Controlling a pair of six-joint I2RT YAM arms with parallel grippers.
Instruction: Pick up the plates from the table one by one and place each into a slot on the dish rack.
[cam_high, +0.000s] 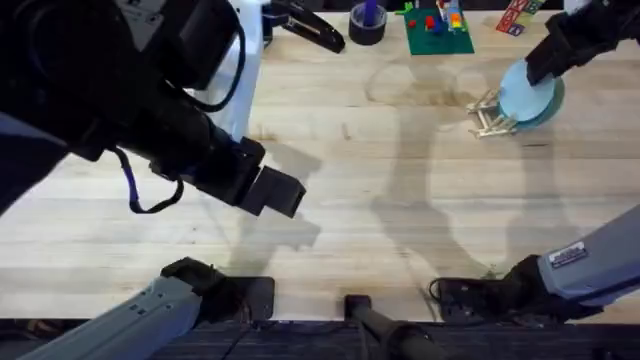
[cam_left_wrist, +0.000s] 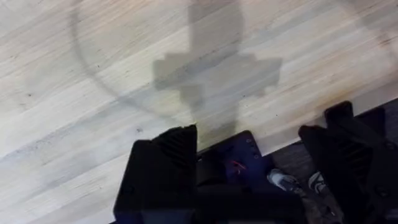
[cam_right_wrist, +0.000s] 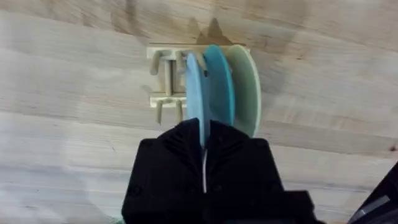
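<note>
Right gripper (cam_right_wrist: 204, 146): reached to the far right of the table (cam_high: 400, 200), fingers pinching the light blue plate (cam_right_wrist: 194, 93) by its edge.
Plates: light blue, teal plate (cam_right_wrist: 219, 84) and cream plate (cam_right_wrist: 247, 87) — all upright in the dish rack (cam_right_wrist: 165, 81).
Left gripper (cam_left_wrist: 249, 162): raised over the near left — fingers spread, holding nothing.

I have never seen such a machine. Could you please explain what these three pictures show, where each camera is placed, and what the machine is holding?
Two robot arms work at a wooden table. One picture looks down from above; the other two come from cameras on each arm's wrist. The left gripper hangs open over bare wood, holding nothing. At the far right, the right gripper is closed on the edge of a light blue plate, which stands upright in the small wooden dish rack. A teal plate and a cream plate stand beside it. Toys and a tape roll lie at the far edge.
</note>
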